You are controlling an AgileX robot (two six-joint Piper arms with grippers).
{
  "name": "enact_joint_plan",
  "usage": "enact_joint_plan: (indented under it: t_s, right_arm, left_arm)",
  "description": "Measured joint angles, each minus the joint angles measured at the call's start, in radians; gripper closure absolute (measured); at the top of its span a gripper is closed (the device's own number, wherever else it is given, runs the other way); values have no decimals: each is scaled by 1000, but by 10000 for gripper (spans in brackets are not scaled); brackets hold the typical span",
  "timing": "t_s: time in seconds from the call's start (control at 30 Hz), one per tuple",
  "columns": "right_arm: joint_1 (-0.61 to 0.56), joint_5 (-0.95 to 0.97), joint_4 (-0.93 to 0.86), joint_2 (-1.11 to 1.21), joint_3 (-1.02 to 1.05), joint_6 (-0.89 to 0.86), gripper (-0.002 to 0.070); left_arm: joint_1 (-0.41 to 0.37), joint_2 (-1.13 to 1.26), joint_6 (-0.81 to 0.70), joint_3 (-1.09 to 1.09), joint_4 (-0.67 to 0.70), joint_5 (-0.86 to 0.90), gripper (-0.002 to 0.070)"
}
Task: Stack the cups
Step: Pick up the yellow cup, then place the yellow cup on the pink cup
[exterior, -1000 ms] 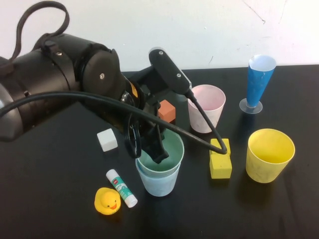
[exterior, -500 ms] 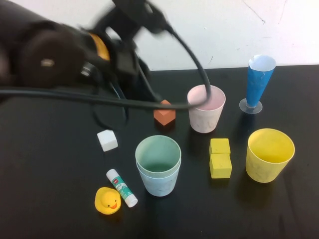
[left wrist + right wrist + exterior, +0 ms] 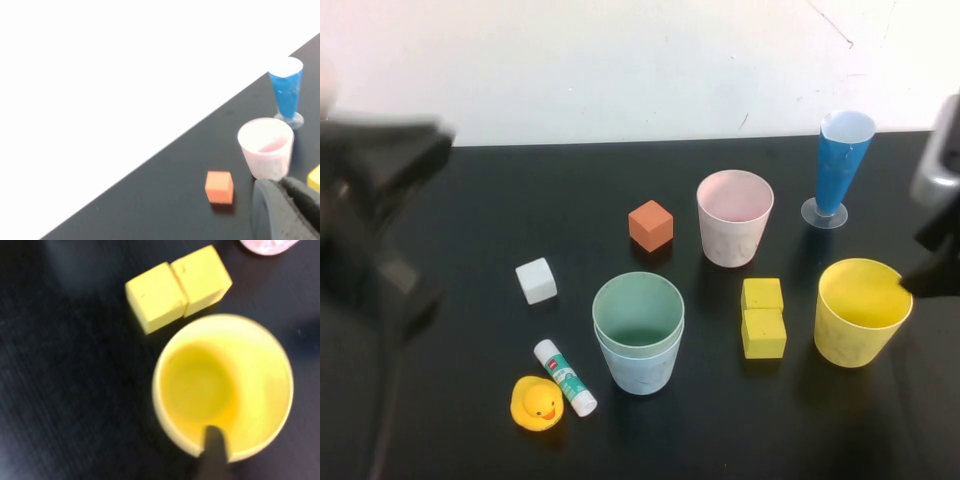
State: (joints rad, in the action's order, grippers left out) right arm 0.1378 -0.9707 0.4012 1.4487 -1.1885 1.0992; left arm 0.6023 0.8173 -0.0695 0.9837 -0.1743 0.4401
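On the counter (image 3: 470,420), reading from the robot's left to its right, the left arm sits at the far left edge, well apart from every cup; its left end effector (image 3: 287,210) shows only as a dark tip in the left wrist view, fingers together and holding nothing. Next come a white cube (image 3: 536,280), a glue stick (image 3: 564,377) and a yellow rubber duck (image 3: 536,403), none of them part of the job.

Near the centre stands the one finished portion of the work: the pale green cup (image 3: 638,312) is nested inside the light blue cup (image 3: 638,365), both upright, rims nearly level. An orange cube (image 3: 651,225) lies behind this pair, apart from it.

Further right, the pale pink cup (image 3: 734,217) stands alone and upright, unstacked. Two yellow blocks (image 3: 762,318) lie touching each other between the stack and the yellow cup (image 3: 861,311), which also stands alone and upright. A tall blue cone on a clear base (image 3: 840,168) stands at the back right and is not one of the cups.

At the far right edge the right end effector (image 3: 214,450) hangs over the yellow cup, fingers apart, one dark finger still above the rim; nothing is gripped yet.

Assessment: one nesting of three is complete. Pink and yellow cups remain to be added. The right arm appears positioned to take the yellow cup.
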Motion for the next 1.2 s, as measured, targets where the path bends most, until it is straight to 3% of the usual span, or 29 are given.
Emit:
enact_joint_plan:
  t_s: [0.13, 0.27, 0.43, 0.6, 0.67, 0.9, 1.2]
  right_arm:
    - [8, 60, -25, 91, -34, 0, 155]
    - [8, 94, -37, 176, -57, 0, 163]
    - [8, 96, -12, 258, -60, 0, 289]
    - [8, 60, 32, 313, -78, 0, 580]
    - [8, 32, 53, 315, -105, 0, 630]
    - [35, -120, 72, 315, -374, -46, 645]
    - [145, -85, 33, 431, -708, -126, 646]
  left_arm:
    - [0, -129, 6, -130, -7, -32, 673]
    - [0, -236, 7, -218, -9, -61, 673]
    - [0, -317, 13, -278, -9, -66, 673]
    - [0, -383, 17, -340, -18, -68, 673]
    - [0, -413, 19, -376, -26, -71, 673]
    - [0, -513, 41, -539, -30, -71, 673]
    - [0, -606, 69, -670, -85, -166, 673]
